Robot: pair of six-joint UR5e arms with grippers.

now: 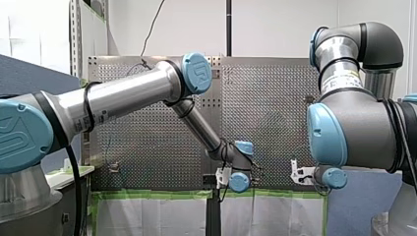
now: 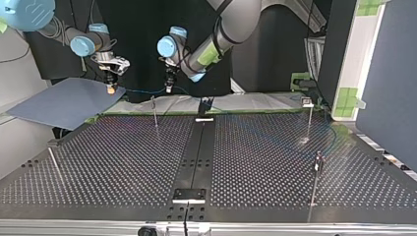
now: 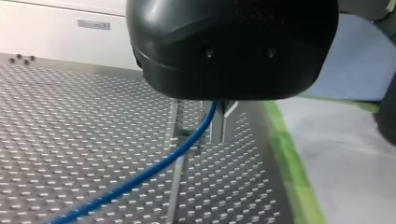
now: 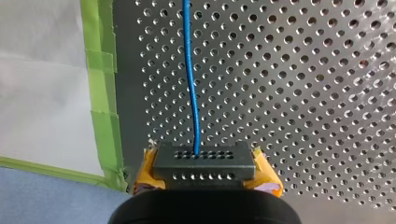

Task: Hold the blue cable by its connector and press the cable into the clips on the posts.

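Dark grey perforated connector block [image 4: 204,161] sits pinched in my right pincer [image 4: 206,171]. From it the thin blue cable [image 4: 191,84] runs over the perforated metal worktop [image 4: 303,93] to my left pincer [image 3: 222,122], which grips the cable. Light and floppy, I judge, so hold the rigid connector.

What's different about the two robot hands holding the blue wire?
My right gripper has yellow pads; my left gripper has bare metal fingers. My right gripper clamps the dark connector at the cable's end; my left gripper pinches the blue cable itself, further along. Both are shut, both hang over the perforated table, and the cable is strung between them.
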